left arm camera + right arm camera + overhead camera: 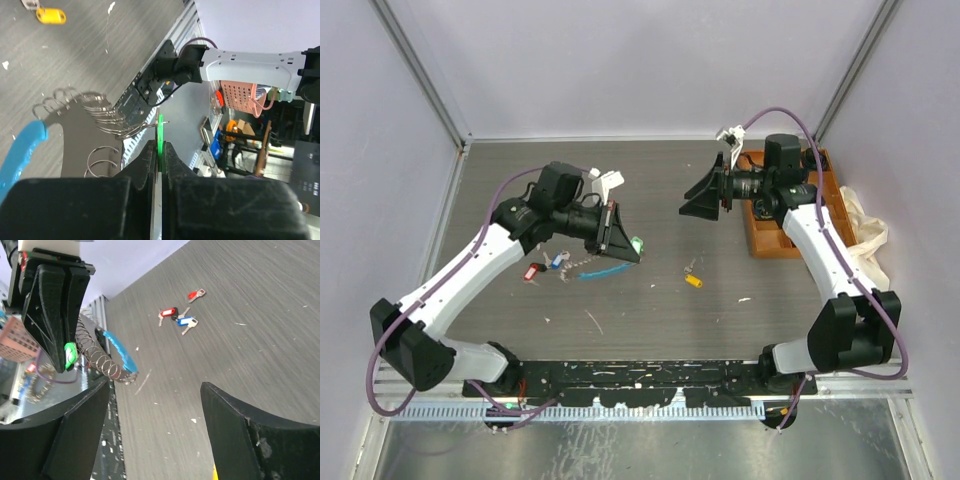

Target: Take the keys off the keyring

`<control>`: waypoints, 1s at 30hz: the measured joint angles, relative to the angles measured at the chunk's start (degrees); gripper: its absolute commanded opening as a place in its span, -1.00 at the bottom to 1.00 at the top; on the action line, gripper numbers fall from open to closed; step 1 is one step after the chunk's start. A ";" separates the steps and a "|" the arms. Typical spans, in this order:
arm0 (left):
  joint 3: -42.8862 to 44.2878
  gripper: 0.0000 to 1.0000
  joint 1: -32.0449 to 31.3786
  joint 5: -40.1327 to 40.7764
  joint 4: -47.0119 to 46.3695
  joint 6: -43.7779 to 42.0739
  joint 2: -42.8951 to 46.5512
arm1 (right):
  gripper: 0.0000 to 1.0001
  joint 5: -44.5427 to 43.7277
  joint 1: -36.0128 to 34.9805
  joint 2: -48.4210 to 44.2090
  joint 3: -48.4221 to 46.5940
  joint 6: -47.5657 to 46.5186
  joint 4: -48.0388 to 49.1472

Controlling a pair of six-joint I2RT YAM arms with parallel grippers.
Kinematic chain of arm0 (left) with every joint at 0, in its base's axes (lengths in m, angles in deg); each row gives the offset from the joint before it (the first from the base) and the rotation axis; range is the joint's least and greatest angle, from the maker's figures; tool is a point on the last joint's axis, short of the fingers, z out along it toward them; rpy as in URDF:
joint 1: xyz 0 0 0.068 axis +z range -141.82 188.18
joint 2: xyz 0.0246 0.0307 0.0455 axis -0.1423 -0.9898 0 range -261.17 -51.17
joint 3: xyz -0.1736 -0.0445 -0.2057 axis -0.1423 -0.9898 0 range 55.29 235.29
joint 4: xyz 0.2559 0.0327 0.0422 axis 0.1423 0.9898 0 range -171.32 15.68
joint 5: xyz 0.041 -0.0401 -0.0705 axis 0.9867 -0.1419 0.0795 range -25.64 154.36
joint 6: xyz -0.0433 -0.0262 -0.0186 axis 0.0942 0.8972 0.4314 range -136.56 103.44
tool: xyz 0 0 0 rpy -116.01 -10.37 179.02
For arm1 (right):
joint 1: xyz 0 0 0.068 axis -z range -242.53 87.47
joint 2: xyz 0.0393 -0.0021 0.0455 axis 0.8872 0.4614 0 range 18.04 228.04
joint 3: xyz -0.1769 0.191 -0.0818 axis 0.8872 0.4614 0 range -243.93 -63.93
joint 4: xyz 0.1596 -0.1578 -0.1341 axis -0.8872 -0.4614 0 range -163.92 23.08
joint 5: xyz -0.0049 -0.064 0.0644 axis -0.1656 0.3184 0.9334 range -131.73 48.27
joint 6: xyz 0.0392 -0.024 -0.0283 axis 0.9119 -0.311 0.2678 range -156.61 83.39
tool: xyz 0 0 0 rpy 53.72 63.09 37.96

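My left gripper [630,248] is shut on a green-headed key [636,243], seen edge-on between the jaws in the left wrist view [160,131]. The keyring [595,269], a silvery coil with a light-blue curved piece [20,150], trails from that key high above the table. It also shows in the right wrist view [102,359], under the left gripper [67,365]. Loose keys lie on the table: two red [196,294] [167,312] and one blue [186,321]. My right gripper [702,200] is open and empty, well to the right of the keyring.
A yellow-headed key [693,281] lies on the table between the arms, also in the left wrist view [50,15]. An orange tray [760,243] stands at the back right with a cream cloth [865,230] beside it. White specks dot the dark table.
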 measured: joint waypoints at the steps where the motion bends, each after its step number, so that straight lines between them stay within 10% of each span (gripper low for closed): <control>1: 0.39 -1.00 0.04 -0.37 0.96 0.02 -0.70 | 0.57 -0.09 -0.07 -0.22 -0.24 -2.25 -1.18; 5: 1.84 -1.00 0.04 -1.01 6.36 -0.42 -2.82 | 0.34 0.55 -1.18 -3.13 0.35 -9.20 -4.07; 10: 3.19 -1.00 0.04 -0.96 10.69 -0.55 -4.13 | -0.68 3.30 -4.74 -9.01 0.52 -20.24 -10.58; 30: 5.81 -1.00 -0.02 -4.17 8.20 4.68 -4.61 | -0.78 -0.94 -19.80 -7.61 0.81 -41.62 -23.21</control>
